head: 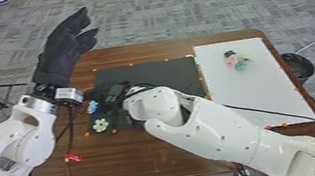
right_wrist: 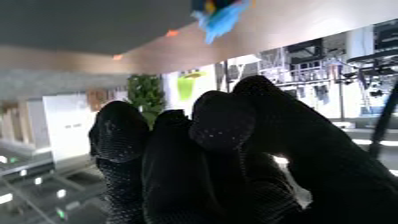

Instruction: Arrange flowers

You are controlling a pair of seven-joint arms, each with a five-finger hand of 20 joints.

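Observation:
The left hand is raised beyond the table's left side, with its fingers extended and holding nothing. At the left edge of the black mat, the right hand is low beside a blue flower. A white flower lies nearer the robot. On the white board, a pink flower and a green one lie close together. In the right wrist view, the right hand has relaxed fingers with the thumb close beside them and no visible object between. The blue flower appears beyond its fingertips.
The black mat covers the middle of the brown table, and the white board lies to its right. Dark cables cross the board and table. A small red item is at the left front. A black bin stands beyond the right edge.

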